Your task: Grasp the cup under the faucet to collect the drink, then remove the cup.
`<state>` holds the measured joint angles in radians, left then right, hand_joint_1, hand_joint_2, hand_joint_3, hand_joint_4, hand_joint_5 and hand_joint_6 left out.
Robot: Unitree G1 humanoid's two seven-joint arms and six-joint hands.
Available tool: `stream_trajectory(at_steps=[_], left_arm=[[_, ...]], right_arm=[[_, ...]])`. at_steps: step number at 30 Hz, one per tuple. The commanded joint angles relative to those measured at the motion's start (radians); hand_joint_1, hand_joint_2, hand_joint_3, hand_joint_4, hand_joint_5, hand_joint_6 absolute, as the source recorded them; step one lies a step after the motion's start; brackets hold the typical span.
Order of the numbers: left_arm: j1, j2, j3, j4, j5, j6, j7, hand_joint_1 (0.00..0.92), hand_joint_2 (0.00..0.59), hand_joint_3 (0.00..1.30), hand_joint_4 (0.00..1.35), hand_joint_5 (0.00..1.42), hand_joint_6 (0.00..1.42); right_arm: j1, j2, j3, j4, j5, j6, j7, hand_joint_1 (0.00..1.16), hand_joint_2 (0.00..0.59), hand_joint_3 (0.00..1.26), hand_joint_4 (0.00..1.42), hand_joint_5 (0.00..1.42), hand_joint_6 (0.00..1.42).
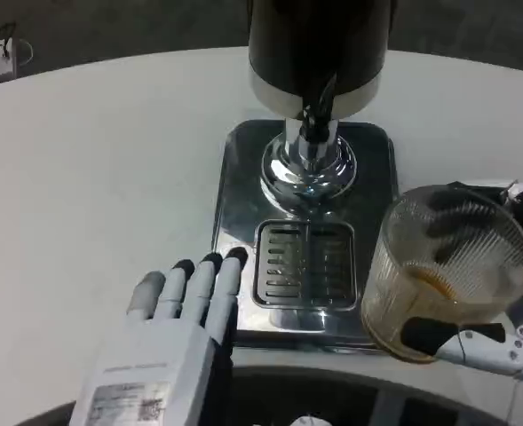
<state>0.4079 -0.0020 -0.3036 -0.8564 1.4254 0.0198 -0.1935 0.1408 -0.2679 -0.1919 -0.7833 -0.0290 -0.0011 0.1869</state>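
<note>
Looking down in the head view: cup (452,266) held in the right hand (501,293), off to the right of the drip tray (304,262) and clear of the faucet (313,115). Ribbed clear glass, roughly upright, a little amber drink pooled at the bottom. One dark fingertip wrapped across the near lower wall, other fingers dark behind the far side, so grasping the cup. Left hand (177,328) lying flat near the dispenser base (234,177), fingers straight and together, holding nothing, tips close to the tray's left edge.

Judged from the task: collecting seems done, removal underway or nearly complete. Relation that matters: cup sits right of the faucet and already inside the right hand's grip, long axis vertical; left hand well apart from it across the tray. Keeping that axis upright while setting down on the table (83,177) looks like the main concern, with spilling the risk.
</note>
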Motion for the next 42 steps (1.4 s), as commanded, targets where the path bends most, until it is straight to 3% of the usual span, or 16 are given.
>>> stream_trajectory(at_steps=[1,3,7,13,26,42], left_arm=[[0.029,-0.023,-0.041,-0.076,0.056,-0.015,-0.059,0.000,0.073,0.00,0.00,0.00,0.00],[0.044,-0.037,-0.057,-0.109,0.078,-0.023,-0.075,0.000,0.072,0.00,0.00,0.00,0.00],[0.081,-0.058,-0.080,-0.149,0.097,-0.034,-0.064,0.000,0.069,0.00,0.00,0.00,0.00],[0.157,-0.068,-0.116,-0.190,0.131,-0.067,-0.074,0.000,0.067,0.00,0.00,0.00,0.00],[0.159,-0.061,-0.093,-0.182,0.122,-0.086,-0.074,0.000,0.063,0.00,0.00,0.00,0.00],[0.137,-0.071,-0.079,-0.177,0.119,-0.087,-0.078,0.000,0.058,0.00,0.00,0.00,0.00]], right_arm=[[0.018,-0.021,-0.024,-0.067,0.048,-0.005,0.028,1.14,0.102,0.90,1.08,1.29,1.42],[0.026,-0.026,-0.028,-0.080,0.056,-0.006,0.038,1.14,0.101,0.90,1.08,1.29,1.42],[0.044,-0.040,-0.038,-0.106,0.020,-0.078,0.053,1.14,0.101,0.90,1.07,1.29,1.42],[0.071,-0.049,-0.031,-0.125,0.044,-0.080,0.079,1.14,0.099,0.90,1.07,1.29,1.42],[0.087,-0.043,-0.062,-0.145,0.067,-0.089,0.078,1.14,0.098,0.90,1.07,1.29,1.42],[0.061,-0.044,-0.019,-0.122,0.020,-0.096,0.075,1.14,0.097,0.90,1.06,1.28,1.42]])
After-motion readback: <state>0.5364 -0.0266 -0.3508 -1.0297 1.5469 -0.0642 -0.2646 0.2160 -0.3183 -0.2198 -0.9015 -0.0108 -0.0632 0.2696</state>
